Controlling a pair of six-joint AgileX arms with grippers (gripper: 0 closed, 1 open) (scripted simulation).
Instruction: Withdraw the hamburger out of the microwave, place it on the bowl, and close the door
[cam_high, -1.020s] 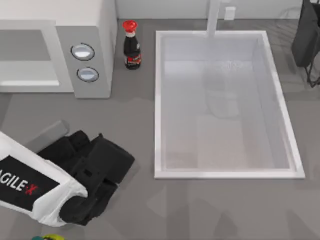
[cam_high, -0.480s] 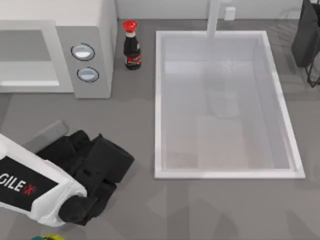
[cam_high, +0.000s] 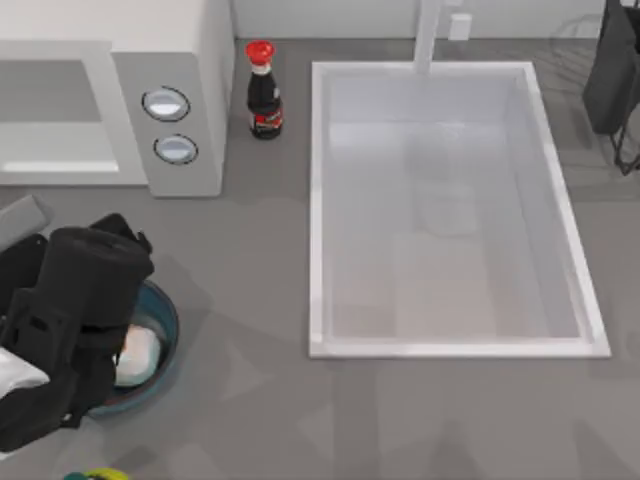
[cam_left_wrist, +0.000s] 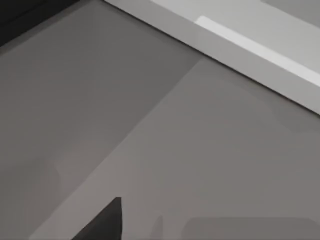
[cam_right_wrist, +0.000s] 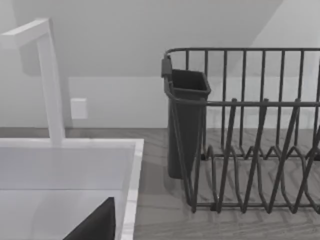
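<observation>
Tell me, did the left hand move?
Yes. In the top view the left hand swung to the left, uncovering the bowl with the hamburger inside.

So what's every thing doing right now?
hamburger: lying in the bowl.
bowl: upright on the table, partly under the left arm.
microwave: its door can't be made out.
sauce bottle: standing, red cap on.
sink: empty.

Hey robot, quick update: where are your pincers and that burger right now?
Left pincer over the bowl, near left. Hamburger in the bowl. Right arm parked far right. Sauce bottle by the microwave, off the path.
</observation>
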